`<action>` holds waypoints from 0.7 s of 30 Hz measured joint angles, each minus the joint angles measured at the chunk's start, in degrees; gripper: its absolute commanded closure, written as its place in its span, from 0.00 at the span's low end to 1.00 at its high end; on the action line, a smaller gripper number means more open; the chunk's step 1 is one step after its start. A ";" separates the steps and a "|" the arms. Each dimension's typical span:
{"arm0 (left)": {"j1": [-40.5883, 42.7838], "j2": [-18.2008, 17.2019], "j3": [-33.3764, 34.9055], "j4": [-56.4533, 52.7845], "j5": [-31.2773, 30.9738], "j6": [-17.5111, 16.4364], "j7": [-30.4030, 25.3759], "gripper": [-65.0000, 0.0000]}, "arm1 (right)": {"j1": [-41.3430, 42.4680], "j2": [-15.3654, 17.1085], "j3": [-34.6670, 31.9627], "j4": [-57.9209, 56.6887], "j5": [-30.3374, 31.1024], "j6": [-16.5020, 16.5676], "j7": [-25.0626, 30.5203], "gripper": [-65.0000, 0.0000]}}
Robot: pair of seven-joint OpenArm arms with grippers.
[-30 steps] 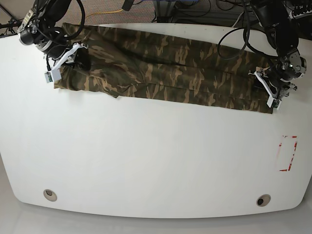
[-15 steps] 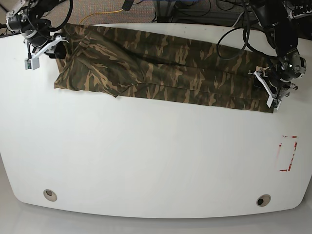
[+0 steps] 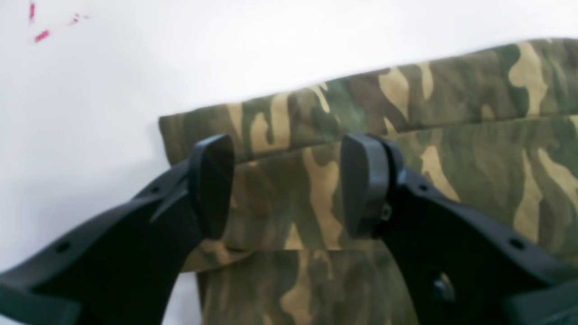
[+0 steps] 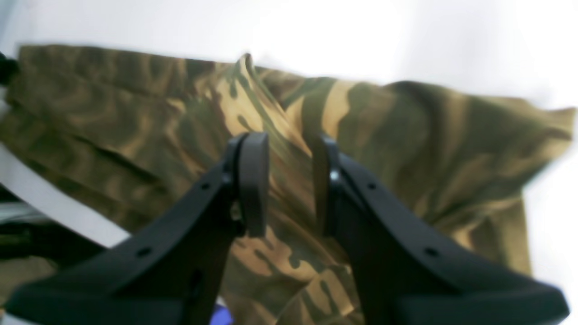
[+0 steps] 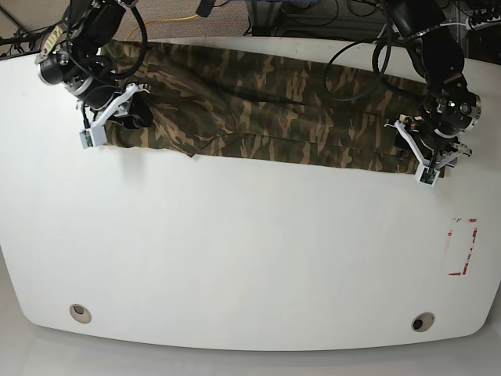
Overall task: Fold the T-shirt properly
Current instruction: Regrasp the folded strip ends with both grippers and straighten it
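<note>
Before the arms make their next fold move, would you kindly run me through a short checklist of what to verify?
1. T-shirt lies as a long band across the far part of the table: ok.
2. Left gripper is over the band's end, jaws apart, cloth visible between them: ok.
3. Left gripper actually grips cloth: not ok, nothing pinched.
4. Right gripper is over the other end, jaws narrowly apart above a raised ridge: ok.
5. Right gripper holds that ridge: cannot tell.
6. Cloth lies flat: not ok, wrinkled near the right gripper.
</note>
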 measured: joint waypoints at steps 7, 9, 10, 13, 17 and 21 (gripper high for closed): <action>1.88 -0.09 0.79 -4.46 -0.20 -0.02 -0.11 0.47 | 5.25 -0.13 -4.07 -9.92 -16.52 0.02 0.61 0.75; 2.47 -0.37 0.50 -5.40 -0.50 0.00 -0.13 0.47 | 6.49 -0.20 -4.31 -12.50 -19.85 -0.15 3.72 0.75; 2.82 -0.74 0.28 -5.64 -0.87 -0.04 -0.70 0.47 | 6.82 -0.11 -4.31 -13.33 -20.94 0.09 4.92 0.75; 3.37 -1.86 -0.74 -7.69 -2.56 -0.09 -2.32 0.47 | 8.26 2.56 -5.35 -17.79 -21.70 0.66 9.35 0.75; 2.51 -2.12 -0.66 -10.19 -3.61 -0.09 -4.00 0.47 | 13.05 6.73 -6.84 -24.81 -22.25 0.68 11.52 0.75; 2.21 -2.29 -0.68 -10.45 -4.33 -0.28 -4.00 0.46 | 15.67 9.88 -6.58 -29.11 -23.10 0.61 13.00 0.75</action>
